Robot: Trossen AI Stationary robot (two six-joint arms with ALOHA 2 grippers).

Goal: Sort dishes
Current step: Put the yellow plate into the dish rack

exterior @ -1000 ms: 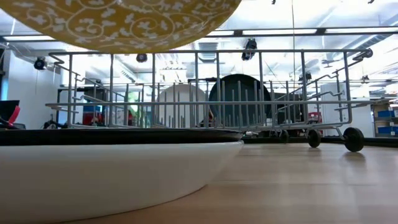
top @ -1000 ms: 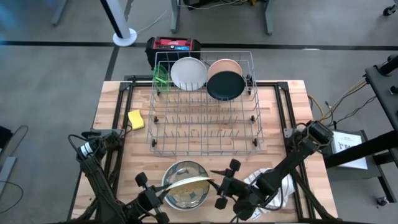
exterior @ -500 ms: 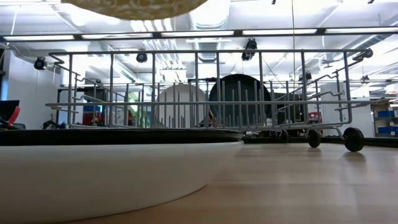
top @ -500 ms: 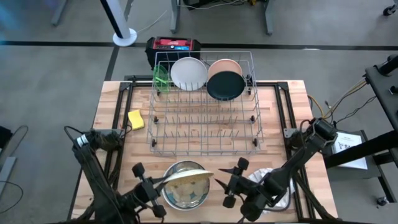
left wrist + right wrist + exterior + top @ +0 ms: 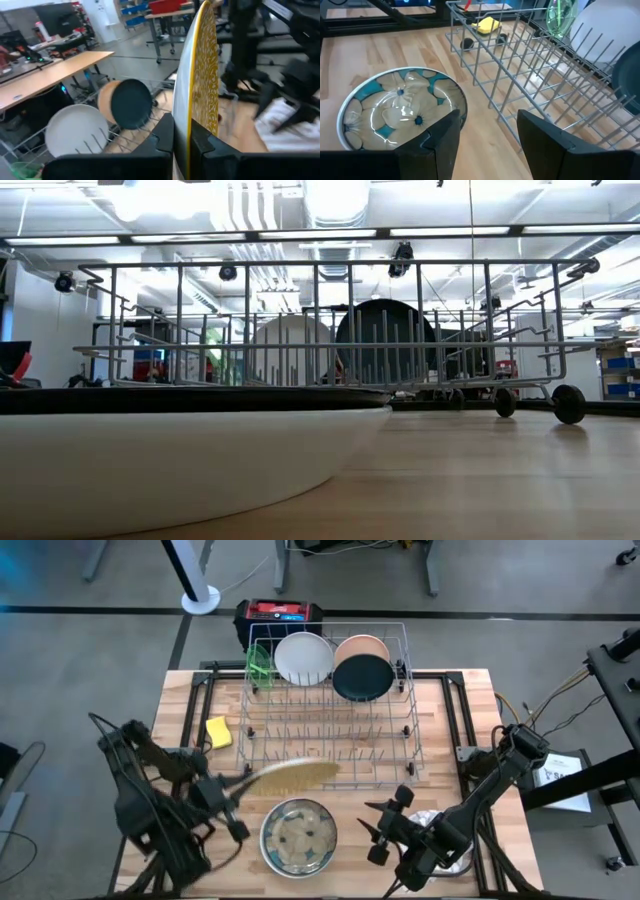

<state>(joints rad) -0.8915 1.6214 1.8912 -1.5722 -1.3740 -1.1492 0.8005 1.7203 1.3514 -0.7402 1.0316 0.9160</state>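
wooden table carries it all. nearest, the floral bowl lies flat; beside it the right gripper waits, jaws apart and empty. the left gripper pinches the yellow patterned plate by its rim, edge-up, just before the wire rack. held so thinly, it could swing, clip the tines, or slip. at the rack's far end stand a green dish, white plate, peach bowl and black plate.

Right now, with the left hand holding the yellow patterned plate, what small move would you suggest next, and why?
Probably carry the yellow patterned plate onward over the rack and lower it: the left hand grips its rim at the rack's front edge, where the tines stand empty.
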